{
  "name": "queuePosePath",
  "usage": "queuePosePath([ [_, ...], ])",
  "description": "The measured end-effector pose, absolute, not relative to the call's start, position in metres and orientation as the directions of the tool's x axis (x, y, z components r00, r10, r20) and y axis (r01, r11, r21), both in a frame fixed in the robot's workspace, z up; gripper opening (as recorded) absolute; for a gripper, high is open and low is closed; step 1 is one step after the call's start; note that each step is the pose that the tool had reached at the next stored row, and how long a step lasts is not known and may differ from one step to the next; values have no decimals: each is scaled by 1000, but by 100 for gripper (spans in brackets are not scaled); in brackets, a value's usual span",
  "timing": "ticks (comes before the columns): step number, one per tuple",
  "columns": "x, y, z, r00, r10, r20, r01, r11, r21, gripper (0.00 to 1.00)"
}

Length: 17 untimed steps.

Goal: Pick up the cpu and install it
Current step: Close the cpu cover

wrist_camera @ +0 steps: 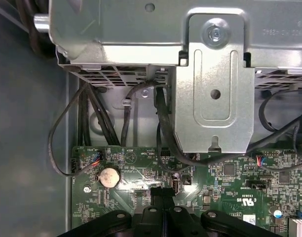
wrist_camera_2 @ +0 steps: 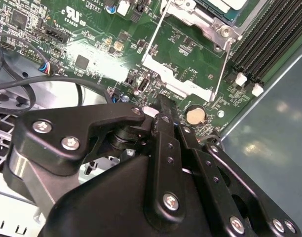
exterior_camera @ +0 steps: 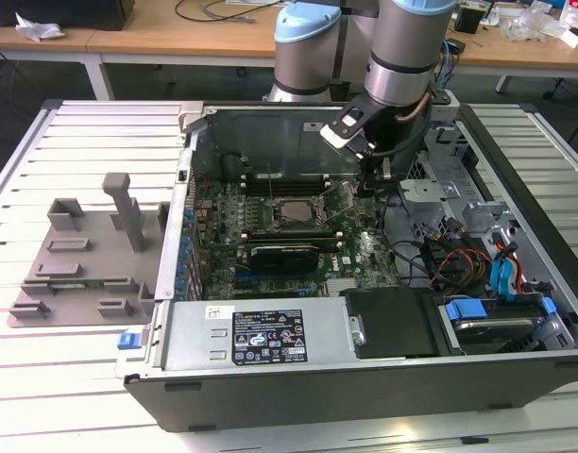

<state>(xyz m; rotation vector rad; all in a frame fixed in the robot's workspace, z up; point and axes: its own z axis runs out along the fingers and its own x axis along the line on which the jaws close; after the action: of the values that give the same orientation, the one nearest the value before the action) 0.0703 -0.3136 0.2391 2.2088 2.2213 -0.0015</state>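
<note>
Cpu (wrist_camera_2: pixel 229 6): seated in the socket on the green motherboard (wrist_camera_2: pixel 92 29), silvery top facing up, a thin green edge showing along its side in the second wrist view. In the exterior view it sits at the middle of the board (exterior_camera: pixel 294 213), inside the open computer case (exterior_camera: pixel 270 377).

End effector (wrist_camera_2: pixel 163 106): fingers pressed together, nothing between them. The tips hang low over the motherboard, just beside a round coin battery (wrist_camera_2: pixel 194 115). A bright metal retaining frame (wrist_camera_2: pixel 175 74) with thin wire levers lies between the tips and the socket. In the first wrist view the closed tips (wrist_camera: pixel 163 191) point at the board edge, the battery (wrist_camera: pixel 109 176) to one side, black cables (wrist_camera: pixel 163 133) and a grey metal bracket (wrist_camera: pixel 215 98) beyond.

In the exterior view the end effector (exterior_camera: pixel 369 184) stands to the exterior view's right of the socket, near the drive cage. Cpu and end effector are apart, not touching.

Black memory slots (wrist_camera_2: pixel 269 39) run alongside the socket. The case lies on its side on a slatted white desk (exterior_camera: pixel 81 132). A grey plastic fixture (exterior_camera: pixel 81 264) rests on the desk at the exterior view's left, well apart from the arm.
</note>
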Motion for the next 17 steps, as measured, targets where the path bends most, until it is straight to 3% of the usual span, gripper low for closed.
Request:
queuePosePath([
  [17, 61, -313, 242, -6, 1000, -7, 1000, 6, 6, 11],
])
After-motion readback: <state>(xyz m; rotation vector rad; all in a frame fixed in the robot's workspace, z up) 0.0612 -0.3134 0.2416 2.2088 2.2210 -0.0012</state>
